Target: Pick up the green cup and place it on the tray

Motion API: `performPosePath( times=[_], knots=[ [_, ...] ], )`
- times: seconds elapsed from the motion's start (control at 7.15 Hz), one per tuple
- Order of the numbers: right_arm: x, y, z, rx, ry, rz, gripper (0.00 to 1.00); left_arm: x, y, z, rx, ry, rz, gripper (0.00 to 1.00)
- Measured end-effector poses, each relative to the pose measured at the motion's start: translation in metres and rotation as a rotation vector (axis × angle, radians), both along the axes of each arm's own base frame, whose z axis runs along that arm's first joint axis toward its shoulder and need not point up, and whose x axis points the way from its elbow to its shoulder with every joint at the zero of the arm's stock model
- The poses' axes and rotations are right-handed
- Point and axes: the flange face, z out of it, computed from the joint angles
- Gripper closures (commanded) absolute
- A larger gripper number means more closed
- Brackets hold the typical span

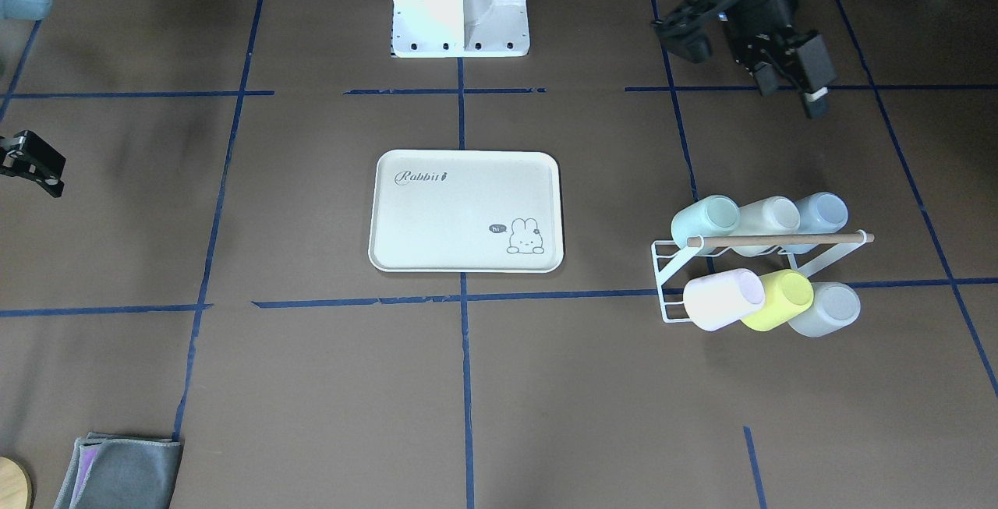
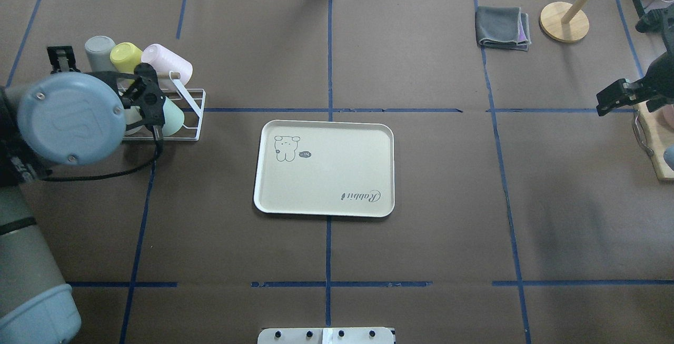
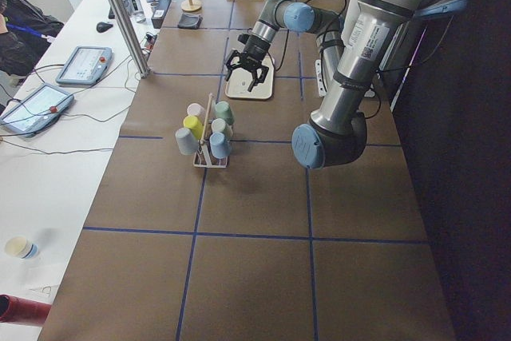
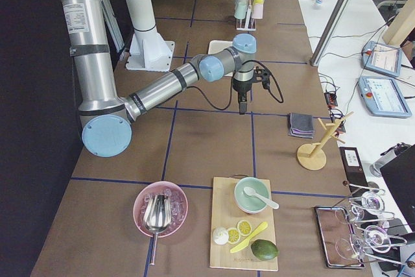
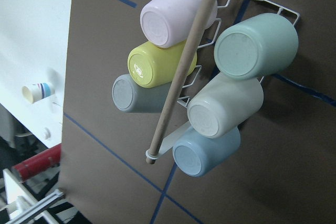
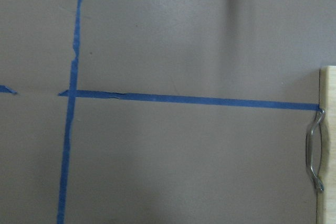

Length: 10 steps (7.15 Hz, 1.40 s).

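Observation:
The green cup (image 1: pixel 706 218) lies on its side on a white wire rack (image 1: pixel 669 279), upper row, at the end nearest the tray. It also shows in the left wrist view (image 5: pixel 257 45), base toward the camera, and partly behind my left gripper in the overhead view (image 2: pixel 174 118). The cream tray (image 1: pixel 452 220) with "Rabbit" script lies empty at the table's middle (image 2: pixel 337 175). My left gripper (image 1: pixel 787 94) hovers open and empty, above and on the robot's side of the rack (image 2: pixel 151 102). My right gripper (image 2: pixel 613 100) hangs open and empty far off at the table's other end (image 1: pixel 35 174).
The rack also holds pink (image 1: pixel 721 298), yellow-green (image 1: pixel 780 300), grey (image 1: pixel 826 309), white (image 1: pixel 768 217) and pale blue (image 1: pixel 820 213) cups under a wooden rod (image 1: pixel 780 239). A folded grey cloth (image 2: pixel 503 28), a wooden stand (image 2: pixel 563 21) and a cutting board (image 2: pixel 658 144) sit at the right end.

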Motion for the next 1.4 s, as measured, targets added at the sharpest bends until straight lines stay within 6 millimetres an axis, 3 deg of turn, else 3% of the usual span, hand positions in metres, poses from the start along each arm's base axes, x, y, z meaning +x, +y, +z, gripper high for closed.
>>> performPosePath(
  times=[0.28, 0.56, 1.12, 1.4],
  knots=[
    [0.009, 0.007, 0.011, -0.024, -0.021, -0.01, 0.0, 0.044, 0.018, 0.009, 0.105, -0.232, 0.172, 0.01],
    [0.016, 0.007, 0.013, -0.043, -0.047, -0.004, 0.0, 0.099, 0.021, 0.029, 0.143, -0.438, 0.322, 0.0],
    [0.018, 0.006, 0.017, -0.059, -0.058, -0.004, 0.0, 0.131, 0.015, 0.049, 0.167, -0.653, 0.467, 0.0],
    [0.02, 0.006, 0.019, -0.065, -0.064, -0.002, 0.0, 0.157, 0.008, 0.071, 0.172, -0.754, 0.486, 0.0]
  ],
)
